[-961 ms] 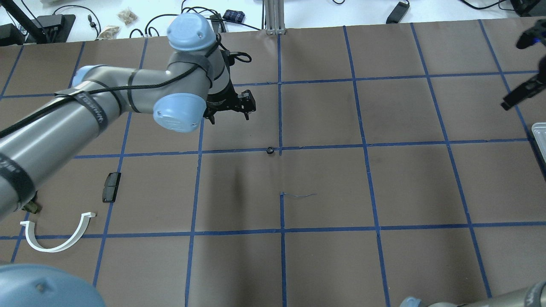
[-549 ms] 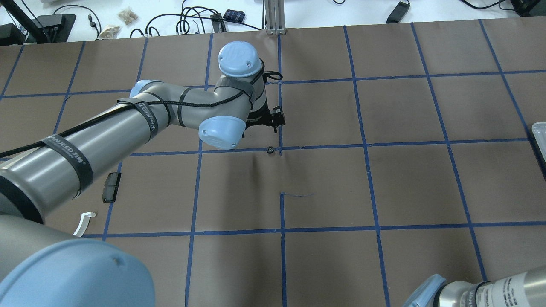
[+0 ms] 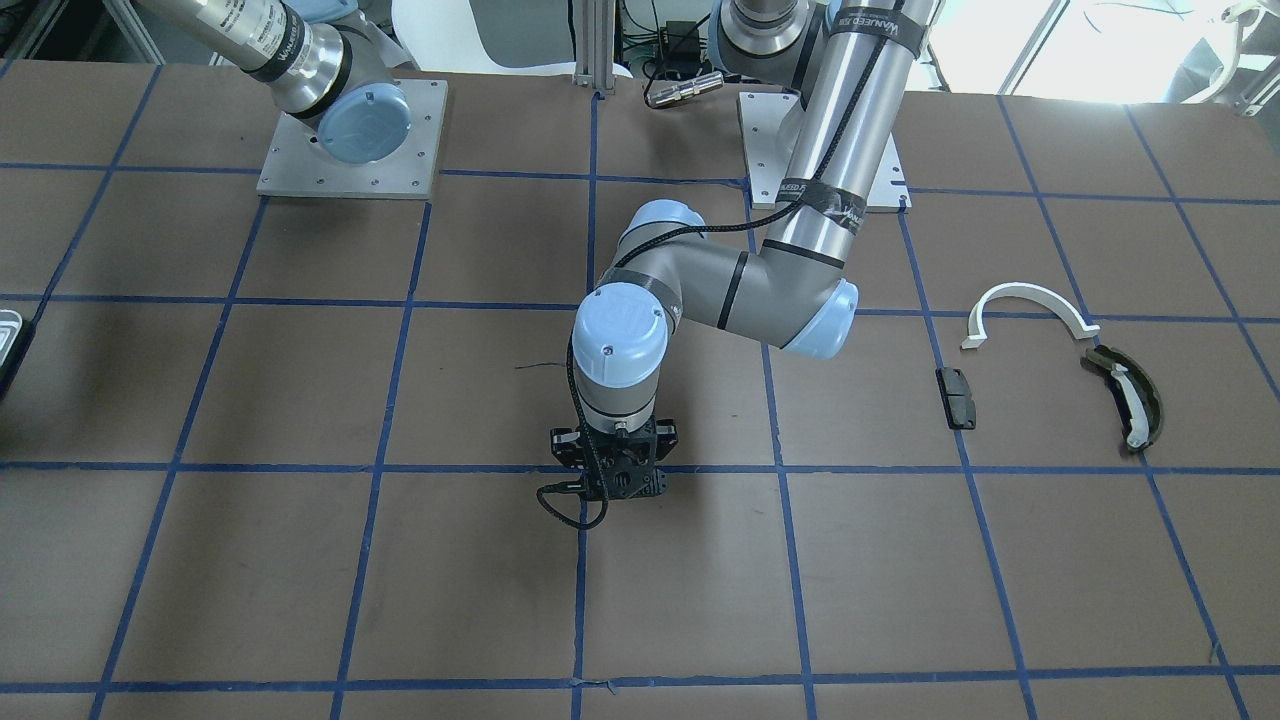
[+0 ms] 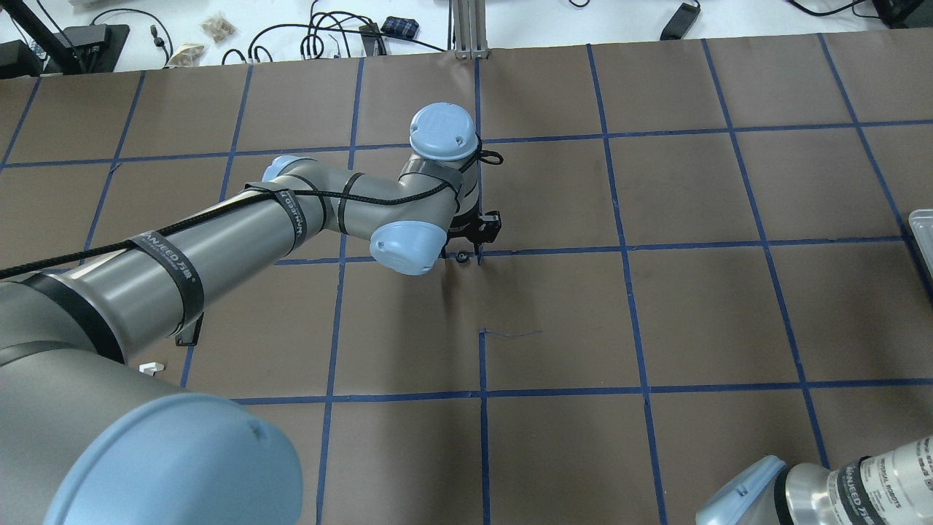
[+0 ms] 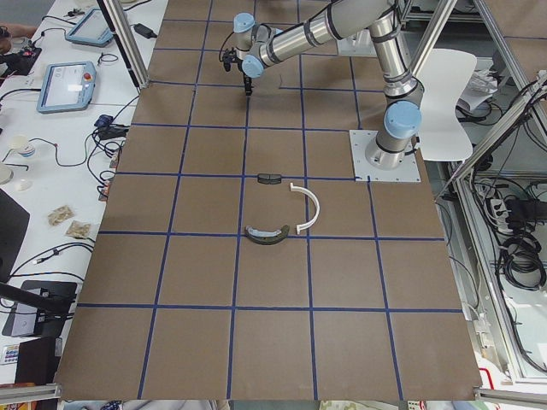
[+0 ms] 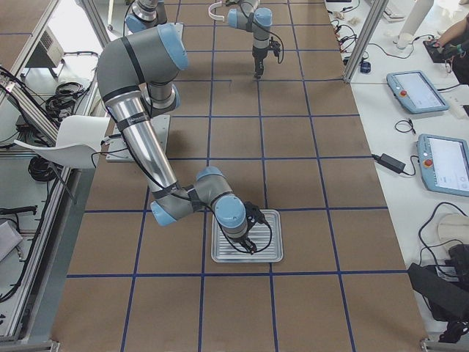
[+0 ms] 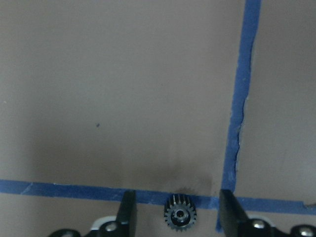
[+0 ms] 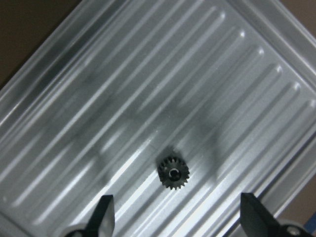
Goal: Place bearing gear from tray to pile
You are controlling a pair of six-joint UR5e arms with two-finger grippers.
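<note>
A small black bearing gear (image 7: 180,216) lies on a blue tape line at the table's middle (image 4: 461,257). My left gripper (image 7: 177,196) is open and low over it, one finger on each side. In the front view the gripper (image 3: 612,482) hides that gear. A second black gear (image 8: 174,173) lies in the ribbed grey-white tray (image 8: 148,74). My right gripper (image 8: 175,197) is open above it, over the tray (image 6: 271,258). The pile is the white half-ring (image 3: 1025,298), the olive curved piece (image 3: 1125,395) and the black block (image 3: 958,397).
The table is brown paper with a blue tape grid. Only a sliver of the tray (image 4: 922,233) shows at the overhead view's right edge. The left arm (image 4: 219,240) covers most of the pile there. Cables and tablets lie beyond the far edge.
My left arm has swung right and toward the table's middle and come down, so its open fingers now straddle the gear on the tape. The right gripper has left the overhead view.
</note>
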